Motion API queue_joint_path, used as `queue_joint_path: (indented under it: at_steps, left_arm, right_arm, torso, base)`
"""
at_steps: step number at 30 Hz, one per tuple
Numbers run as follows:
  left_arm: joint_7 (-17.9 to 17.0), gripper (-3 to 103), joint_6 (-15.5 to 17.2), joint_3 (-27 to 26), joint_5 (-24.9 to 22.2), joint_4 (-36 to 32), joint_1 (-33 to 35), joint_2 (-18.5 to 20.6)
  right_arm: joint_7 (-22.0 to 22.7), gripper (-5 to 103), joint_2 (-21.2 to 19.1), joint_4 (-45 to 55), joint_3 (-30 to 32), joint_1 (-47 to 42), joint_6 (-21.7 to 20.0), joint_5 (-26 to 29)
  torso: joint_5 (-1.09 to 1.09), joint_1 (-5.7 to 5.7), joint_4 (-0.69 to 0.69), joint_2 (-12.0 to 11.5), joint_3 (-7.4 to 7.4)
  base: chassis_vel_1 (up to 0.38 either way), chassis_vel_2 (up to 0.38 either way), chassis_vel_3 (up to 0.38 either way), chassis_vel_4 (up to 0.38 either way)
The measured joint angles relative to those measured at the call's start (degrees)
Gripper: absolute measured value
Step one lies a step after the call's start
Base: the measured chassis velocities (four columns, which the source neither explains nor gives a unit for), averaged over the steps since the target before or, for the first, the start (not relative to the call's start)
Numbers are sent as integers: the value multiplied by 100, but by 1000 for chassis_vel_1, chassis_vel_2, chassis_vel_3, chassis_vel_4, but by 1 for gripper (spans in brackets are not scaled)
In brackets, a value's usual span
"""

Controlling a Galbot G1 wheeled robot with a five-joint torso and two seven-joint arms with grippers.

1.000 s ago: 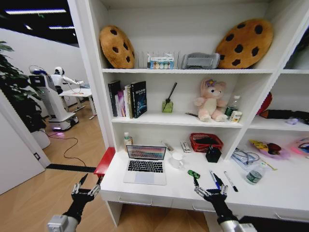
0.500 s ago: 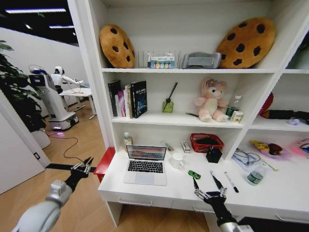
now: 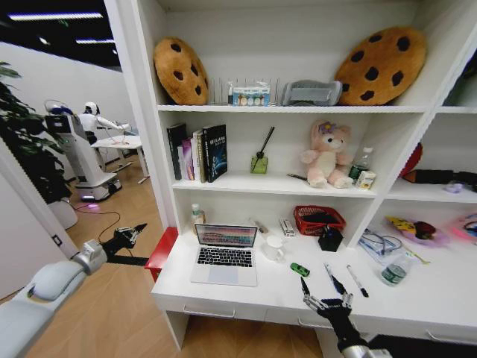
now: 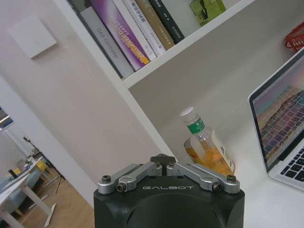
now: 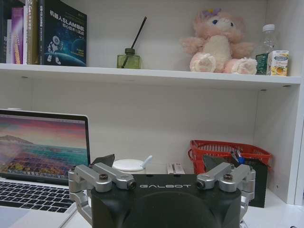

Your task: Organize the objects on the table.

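White shelving rises behind the table [image 3: 417, 294], where the open laptop [image 3: 224, 255] sits at the left end. Two pens [image 3: 344, 280] and a tiny green item [image 3: 299, 269] lie just beyond the right gripper [image 3: 326, 300], fingers spread, at the front edge. Left gripper [image 3: 128, 235], fingers together, reaches out left of the table, well apart from the laptop.

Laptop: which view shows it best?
Head view: the whole laptop sits open on the table. Right wrist view has the screen and some keys; left wrist view catches the screen's edge.
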Motion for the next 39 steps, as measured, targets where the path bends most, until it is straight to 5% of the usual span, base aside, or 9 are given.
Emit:
queue_joint_path:
  at_steps: [7, 10, 19, 29, 39]
  left_arm:
    - [218, 0, -165, 1191, 208, 336, -1262, 7]
    - [574, 0, -397, 2008, 202, 299, -1965, 137]
    - [1036, 0, -377, 3121, 247, 175, -3328, 98]
    - [1208, 0, -366, 4958, 527, 771, -5053, -789]
    - [1213, 0, -548, 5410, 811, 1173, -5341, -1239]
  right_arm:
    - [-111, 100, -2, -6, 73, -45, 105, 181]
    - [-307, 100, 1, -55, 92, -44, 350, 254]
    - [-384, 100, 73, -127, 61, -10, 455, 138]
    - [-405, 100, 217, -304, 251, -117, 665, 213]
    - [-390, 100, 231, -421, 376, -133, 711, 376]
  torso:
    - [-1, 0, 2, 0, 0]
    - [0, 0, 0, 0, 0]
    - [1, -1, 1, 0, -1]
    - [0, 0, 0, 0, 0]
    - [-1, -1, 2, 1, -1]
  base:
    - [0, 0, 0, 0]
    - [0, 0, 0, 0]
    - [0, 0, 0, 0]
    - [0, 0, 0, 0]
    - [0, 0, 0, 0]
